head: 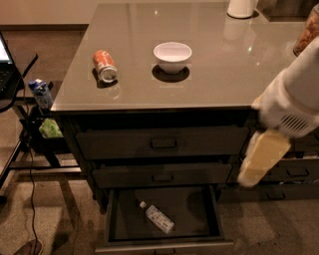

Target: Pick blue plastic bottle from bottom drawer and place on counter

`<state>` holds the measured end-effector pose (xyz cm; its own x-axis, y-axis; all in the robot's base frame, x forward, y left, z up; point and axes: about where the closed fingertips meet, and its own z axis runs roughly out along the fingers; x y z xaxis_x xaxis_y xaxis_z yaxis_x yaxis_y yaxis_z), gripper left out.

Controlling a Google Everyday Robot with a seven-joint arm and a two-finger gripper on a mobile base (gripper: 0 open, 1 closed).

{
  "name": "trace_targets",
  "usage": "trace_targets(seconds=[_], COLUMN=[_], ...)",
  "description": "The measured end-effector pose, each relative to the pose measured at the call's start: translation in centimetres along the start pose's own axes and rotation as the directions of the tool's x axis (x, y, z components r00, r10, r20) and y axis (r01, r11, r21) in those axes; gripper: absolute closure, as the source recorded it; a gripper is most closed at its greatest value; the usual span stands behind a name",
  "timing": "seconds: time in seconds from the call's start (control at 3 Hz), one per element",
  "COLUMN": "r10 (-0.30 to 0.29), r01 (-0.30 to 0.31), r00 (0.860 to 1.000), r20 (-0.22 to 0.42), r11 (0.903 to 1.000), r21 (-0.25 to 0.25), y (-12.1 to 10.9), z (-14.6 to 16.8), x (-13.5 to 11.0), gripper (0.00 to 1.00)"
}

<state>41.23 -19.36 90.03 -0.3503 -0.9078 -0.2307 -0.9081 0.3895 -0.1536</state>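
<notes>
One blue plastic bottle [156, 217] lies on its side on the dark floor of the bottom drawer [197, 216]. This drawer is pulled out and open. The white cap of the bottle points to the back left, and the bottle lies a little left of the middle of the drawer. It touches none of the walls.

Above it are two more drawers, both closed: the middle drawer [163, 175] and the top drawer [163, 142]. Each one has one small rectangular handle.

On the counter [134, 30] I count four things. One orange-red soda can [104, 65] lies on its side near the left edge. One white bowl [172, 56] stands upright, to the right of the can and apart from it. One white container [241, 7] stands at the far edge, cut by the top of the view. One reddish-brown jar stands at the right, cut by the edge of the view.

The gripper [251, 172] hangs at the right side, in front of the cabinet, a little higher than the counter top. It is well apart from the bottle and holds nothing that I can see. It is wide open.

At the left, beside a black side table [17, 74], stands one blue-topped bottle [41, 93].
</notes>
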Motion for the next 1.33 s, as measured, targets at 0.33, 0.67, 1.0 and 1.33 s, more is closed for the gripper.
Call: trace_targets(seconds=[0.33, 0.67, 1.0, 1.33], r10=[0.075, 0.075, 0.088, 0.111], r01=[-0.078, -0.078, -0.092, -0.117], r00=[0.997, 0.997, 0.995, 0.992], r20=[-0.035, -0.035, -0.044, -0.058], r11=[0.9935, 0.9935, 0.9897, 0.9859], r21=[-0.083, -0.083, -0.109, -0.119], y=[4.0, 4.0, 5.2, 7.0], z=[7.1, 7.0, 9.2, 13.4], x=[1.3, 1.2, 1.6, 1.7], gripper=[0.0, 0.0, 0.0, 0.0])
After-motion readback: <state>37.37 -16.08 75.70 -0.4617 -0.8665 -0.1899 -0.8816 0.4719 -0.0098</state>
